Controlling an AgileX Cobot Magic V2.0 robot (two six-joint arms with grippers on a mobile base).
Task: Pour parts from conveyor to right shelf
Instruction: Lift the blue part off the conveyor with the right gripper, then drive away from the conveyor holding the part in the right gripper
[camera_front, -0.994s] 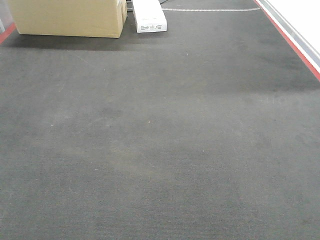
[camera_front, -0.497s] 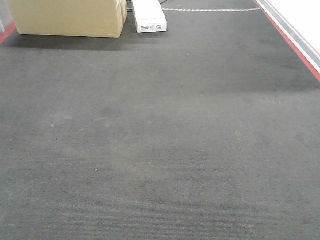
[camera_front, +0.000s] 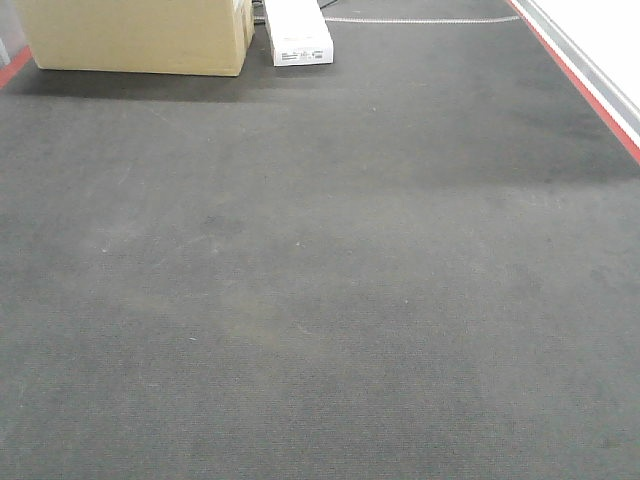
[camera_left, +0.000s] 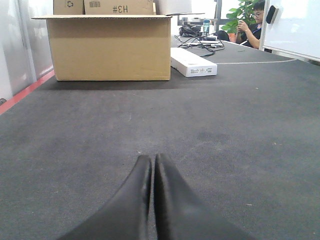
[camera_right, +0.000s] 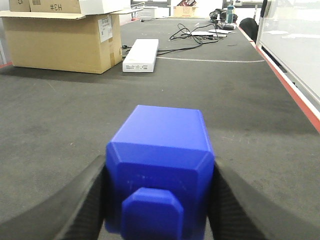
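Over the dark-grey conveyor (camera_front: 320, 300), right tool (camera_right: 160, 196) clamps a blue block (camera_right: 160, 145), left tool (camera_left: 152, 172) pressed together.

Front cam looks steeply down on the conveyor (camera_front: 320, 300), facing along it; cardboard box (camera_front: 140, 40) and white carton (camera_front: 298, 35) sit at the frame's top edge. Left wrist cam rides low, just above the conveyor, looking fwd over the left gripper (camera_left: 152, 161) tips. Right wrist cam seems a bit higher, w/ the part (camera_right: 160, 150) filling its foreground, very near. All 3 views share conveyor, box and carton.
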